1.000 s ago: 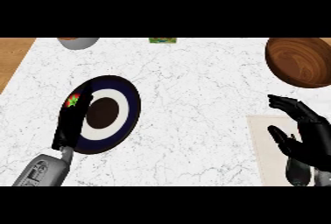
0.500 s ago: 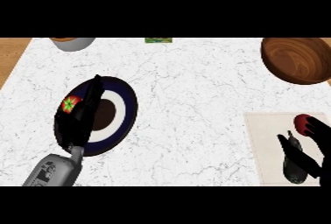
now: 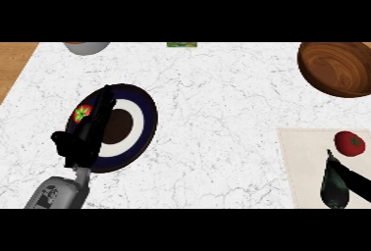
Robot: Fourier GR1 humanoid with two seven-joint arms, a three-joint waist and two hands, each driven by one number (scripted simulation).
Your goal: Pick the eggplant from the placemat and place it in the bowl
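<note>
White marble counter (image 3: 210, 117); bowl (image 3: 337, 68) at 2 o'clock, eggplant (image 3: 334, 185) on placemat (image 3: 304, 162) at 4; left hand (image 3: 85, 135) flat-fingered over plate (image 3: 138, 122); right hand's (image 3: 357, 182) fingers unclear.

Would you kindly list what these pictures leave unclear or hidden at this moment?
- Right robot hand: head view, mostly cut off by the right edge; only a dark strip shows beside the eggplant, so contact is unclear.
- Wooden bowl: cut by the right edge.
- Grey vessel and green item: cut off at the top edge, identity unclear.
- Plate: its left part is hidden by the left robot hand.
</note>
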